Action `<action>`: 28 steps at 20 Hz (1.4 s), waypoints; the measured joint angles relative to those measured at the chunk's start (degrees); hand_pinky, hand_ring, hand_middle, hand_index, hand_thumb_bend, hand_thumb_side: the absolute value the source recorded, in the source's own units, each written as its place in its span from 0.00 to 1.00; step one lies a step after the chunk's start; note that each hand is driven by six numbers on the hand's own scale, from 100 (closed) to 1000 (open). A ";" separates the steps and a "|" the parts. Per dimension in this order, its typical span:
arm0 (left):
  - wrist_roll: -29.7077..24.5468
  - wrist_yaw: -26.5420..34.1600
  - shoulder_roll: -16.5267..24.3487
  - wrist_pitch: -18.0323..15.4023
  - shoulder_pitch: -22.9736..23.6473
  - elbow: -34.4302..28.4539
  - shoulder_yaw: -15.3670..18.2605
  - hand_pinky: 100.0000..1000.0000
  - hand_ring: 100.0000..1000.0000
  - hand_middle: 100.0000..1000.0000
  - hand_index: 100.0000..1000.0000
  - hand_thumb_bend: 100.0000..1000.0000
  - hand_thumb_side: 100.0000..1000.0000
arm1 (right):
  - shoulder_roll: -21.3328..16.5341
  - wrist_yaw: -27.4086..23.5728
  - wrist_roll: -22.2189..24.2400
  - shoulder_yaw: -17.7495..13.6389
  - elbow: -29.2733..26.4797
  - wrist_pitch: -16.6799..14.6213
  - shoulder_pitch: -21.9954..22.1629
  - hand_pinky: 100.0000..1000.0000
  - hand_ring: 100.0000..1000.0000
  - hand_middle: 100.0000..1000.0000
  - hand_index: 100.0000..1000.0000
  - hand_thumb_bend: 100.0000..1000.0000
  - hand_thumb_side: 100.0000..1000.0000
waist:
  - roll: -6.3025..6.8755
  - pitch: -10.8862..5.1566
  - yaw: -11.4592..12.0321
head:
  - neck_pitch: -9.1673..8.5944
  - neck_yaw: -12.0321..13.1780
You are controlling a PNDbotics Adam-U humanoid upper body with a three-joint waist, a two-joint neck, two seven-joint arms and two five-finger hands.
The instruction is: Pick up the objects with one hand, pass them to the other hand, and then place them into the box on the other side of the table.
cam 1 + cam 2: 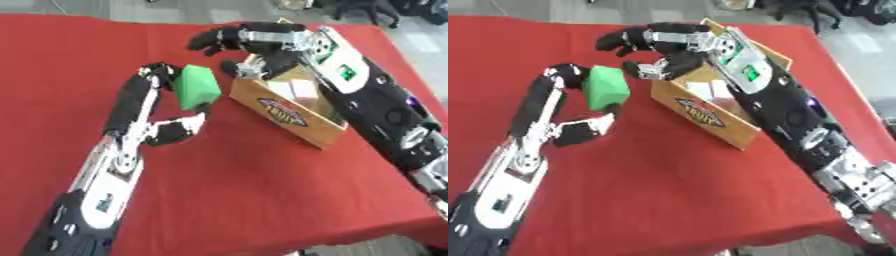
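A bright green block with slanted faces point(196, 86) is held up off the red tablecloth point(245, 190), pinched by the robot's left hand point(166, 107): long black fingers run up its left side and curl over the top, while the thumb point(179, 127) reaches in from below toward its lower corner. Whether the thumb tip actually touches the block is hard to make out. Just to the right of the block stands an open wooden box with a dark oval label on its long side point(284, 111); block and box are close but apart. Inside the box lie a few pale, whitish pieces point(710, 91) whose shapes I cannot tell, and part of the interior is hidden behind the robot's right forearm point(367, 100). The right hand point(662, 47) hangs above the box's near-left corner, fingers spread and partly curved toward the block, grasping nothing; its thumb points left by the box rim. The right arm is cut off at the lower right edge, and the left arm runs out at the lower left corner.
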 measured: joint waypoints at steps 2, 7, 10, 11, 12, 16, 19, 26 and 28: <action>-0.07 -0.35 -0.23 -0.10 0.01 0.00 0.00 0.64 0.53 0.49 0.44 0.00 0.12 | 0.00 -0.01 0.12 -0.02 -0.61 0.12 0.00 0.94 1.00 0.94 1.00 0.00 0.38 | 0.00 0.08 -0.02 | 0.02 0.08; -0.11 -0.75 -0.23 -0.41 0.01 -0.09 -0.01 0.64 0.52 0.49 0.44 0.00 0.11 | 0.00 0.54 0.09 -0.59 -0.75 0.08 -0.01 0.95 1.00 0.92 1.00 0.00 0.13 | 0.00 0.18 -0.05 | 0.58 0.12; -0.11 -0.76 -0.24 -0.54 0.02 -0.42 -0.01 0.64 0.52 0.49 0.44 0.00 0.11 | 0.01 1.45 -0.10 -1.43 -0.67 -0.10 -0.02 0.95 1.00 0.92 1.00 0.00 0.13 | 0.00 0.20 -0.06 | 0.98 0.03; -0.12 -0.76 -0.25 -0.55 0.02 -0.45 -0.02 0.64 0.52 0.49 0.44 0.00 0.11 | 0.02 1.78 -0.17 -1.73 -0.51 -0.18 -0.03 0.94 1.00 0.91 1.00 0.00 0.13 | 0.00 0.22 -0.06 | 1.01 -0.07; -0.14 -0.75 -0.26 -0.57 0.02 -0.46 -0.02 0.64 0.52 0.49 0.44 0.00 0.11 | 0.04 2.11 -0.24 -2.01 -0.36 -0.24 -0.03 0.94 1.00 0.91 1.00 0.00 0.13 | 0.00 0.24 -0.07 | 1.02 -0.14; -0.23 -0.75 -0.61 -0.66 0.02 -0.79 -0.03 0.64 0.52 0.49 0.44 0.00 0.10 | 0.42 3.40 -0.46 -2.75 0.34 -0.46 -0.05 0.94 1.00 0.91 1.00 0.00 0.13 | -0.03 0.27 -0.09 | 1.44 -0.35; -0.25 -0.75 -0.70 -0.67 0.02 -1.02 -0.04 0.64 0.52 0.49 0.44 0.00 0.10 | 0.57 4.46 -0.68 -3.05 0.71 -0.68 -0.06 0.94 1.00 0.91 1.00 0.00 0.10 | -0.04 0.32 -0.10 | 1.49 -0.46; -0.42 -0.75 -0.70 -0.45 -0.01 -1.49 -0.04 0.63 0.52 0.48 0.44 0.00 0.09 | 1.04 5.78 -1.12 -3.00 1.21 -1.13 -0.06 0.95 1.00 0.91 1.00 0.00 0.13 | -0.31 0.66 0.00 | 1.52 -0.81; -0.42 -0.75 -0.70 -0.36 -0.11 -1.50 -0.04 0.63 0.52 0.48 0.44 0.00 0.09 | 1.05 6.10 -1.24 -2.97 1.34 -1.24 -0.04 0.95 1.00 0.91 1.00 0.00 0.13 | -0.32 0.68 0.01 | 1.52 -0.81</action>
